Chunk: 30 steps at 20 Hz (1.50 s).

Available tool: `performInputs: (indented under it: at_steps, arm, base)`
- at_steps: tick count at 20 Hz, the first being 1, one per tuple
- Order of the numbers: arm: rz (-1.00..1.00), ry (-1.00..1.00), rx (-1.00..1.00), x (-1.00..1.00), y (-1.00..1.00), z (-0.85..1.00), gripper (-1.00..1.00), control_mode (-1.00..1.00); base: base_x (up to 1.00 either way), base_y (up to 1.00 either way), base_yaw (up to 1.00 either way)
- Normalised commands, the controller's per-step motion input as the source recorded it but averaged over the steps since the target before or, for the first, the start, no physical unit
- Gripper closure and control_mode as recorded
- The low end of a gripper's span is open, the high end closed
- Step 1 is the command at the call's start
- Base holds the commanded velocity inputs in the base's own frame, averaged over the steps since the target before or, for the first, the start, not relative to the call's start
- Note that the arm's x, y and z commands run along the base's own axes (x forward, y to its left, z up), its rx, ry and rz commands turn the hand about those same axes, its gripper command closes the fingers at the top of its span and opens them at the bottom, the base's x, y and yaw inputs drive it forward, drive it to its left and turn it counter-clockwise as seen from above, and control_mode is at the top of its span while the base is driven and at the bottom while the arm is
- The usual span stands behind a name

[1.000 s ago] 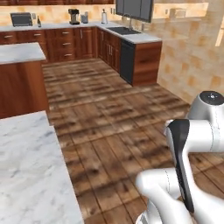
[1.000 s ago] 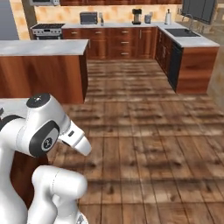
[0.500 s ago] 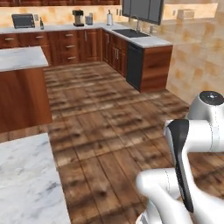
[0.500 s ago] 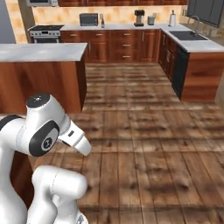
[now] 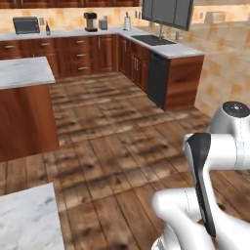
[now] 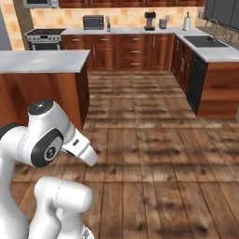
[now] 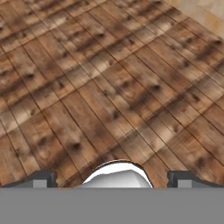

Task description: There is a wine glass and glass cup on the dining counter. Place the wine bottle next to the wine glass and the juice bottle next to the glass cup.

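Camera shifted with the base since the earlier frames: the marble slab (image 5: 27, 222) at lower left of the left base view took up less of the frame. Wine bottle (image 5: 47, 29), small and dark, stood at upper left on the back counter (image 5: 68, 34), just beside the toaster oven (image 5: 25, 24). Hand (image 7: 112, 180) was wide, holding nothing, over the wooden floor (image 7: 109, 87).
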Motion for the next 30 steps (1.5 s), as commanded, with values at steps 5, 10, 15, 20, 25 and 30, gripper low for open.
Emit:
performInputs:
  at_steps: [5, 10, 15, 20, 25, 30]
  arm:
    - [0.00, 0.00, 0.00, 0.00, 0.00, 0.00, -1.00, 1.00]
    - [0.00, 0.00, 0.00, 0.00, 0.00, 0.00, -1.00, 1.00]
    - [0.00, 0.00, 0.00, 0.00, 0.00, 0.00, -1.00, 1.00]
    - [0.00, 0.00, 0.00, 0.00, 0.00, 0.00, -1.00, 1.00]
    - [0.00, 0.00, 0.00, 0.00, 0.00, 0.00, -1.00, 1.00]
    - [0.00, 0.00, 0.00, 0.00, 0.00, 0.00, -1.00, 1.00]
  base:
    - [0.82, -0.21, 0.03]
    - [0.80, -0.21, 0.05]
    - [0.79, -0.21, 0.05]
    - [0.79, -0.24, 0.02]
    - [0.78, -0.23, 0.01]
    - [0.78, -0.23, 0.01]
